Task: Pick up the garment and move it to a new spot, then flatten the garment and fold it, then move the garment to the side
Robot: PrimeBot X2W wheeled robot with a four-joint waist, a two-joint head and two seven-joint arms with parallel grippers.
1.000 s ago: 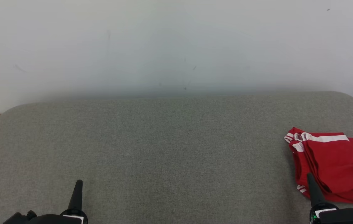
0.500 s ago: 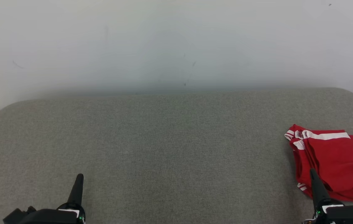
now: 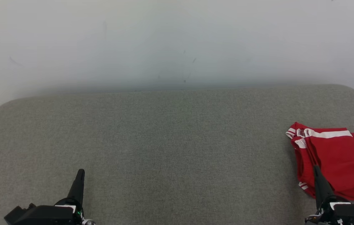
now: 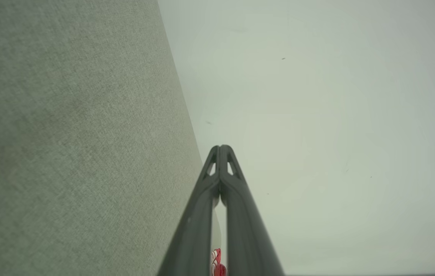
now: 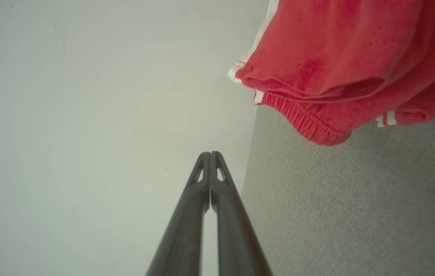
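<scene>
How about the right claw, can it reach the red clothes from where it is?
Probably yes. The right claw is shut and empty right beside the red garment, with nothing between them on the grey cushion. It must open first.

The garment point(image 3: 336, 159) is laid at the right end of the upholstered surface point(image 3: 177, 150), which is backed by a wall point(image 3: 177, 40).

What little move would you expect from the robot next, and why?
Probably keep the right fingers shut and hold them about where they are: the red garment already lies folded and unheld at the right end of the grey cushion, close by those shut fingers.
</scene>
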